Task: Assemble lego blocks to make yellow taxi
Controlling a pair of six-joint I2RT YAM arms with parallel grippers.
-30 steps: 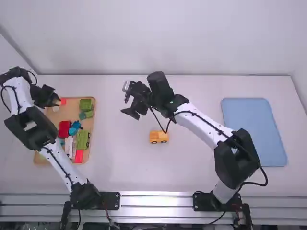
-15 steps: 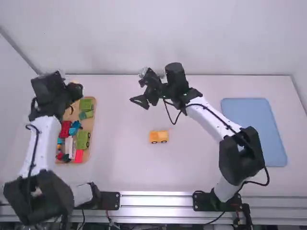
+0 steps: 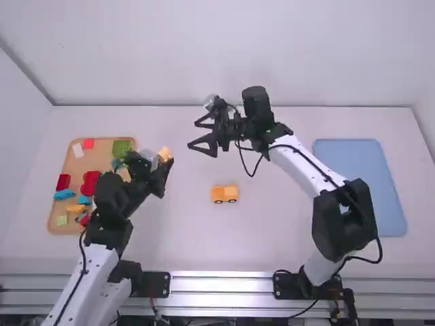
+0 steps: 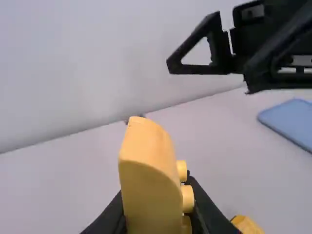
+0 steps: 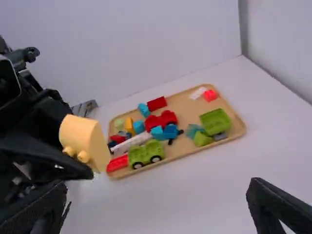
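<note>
My left gripper (image 3: pixel 163 168) is above the table just right of the wooden tray, shut on a yellow curved block (image 3: pixel 165 154). In the left wrist view the block (image 4: pixel 148 180) has its round studs facing right, between the fingers of the left gripper (image 4: pixel 158 226). The right wrist view also shows this block (image 5: pixel 87 141). My right gripper (image 3: pixel 204 136) stands open, holding nothing, at the table's upper middle; its fingers are wide apart in its own view (image 5: pixel 158 204). A yellow car base (image 3: pixel 225 194) sits on the table between the arms, nearer the camera than the right gripper.
The wooden tray (image 5: pixel 234 114) at the left holds a green wheeled base (image 5: pixel 146 153), a red vehicle piece (image 5: pixel 161 120), a green block (image 5: pixel 216 122) and several other coloured blocks. A blue mat (image 3: pixel 360 187) lies at the right of the table.
The left gripper has come from over the tray's far left end toward the table's middle and nearer the camera, carrying the yellow block. The right gripper has shifted right and farther from the camera, staying wide open.
</note>
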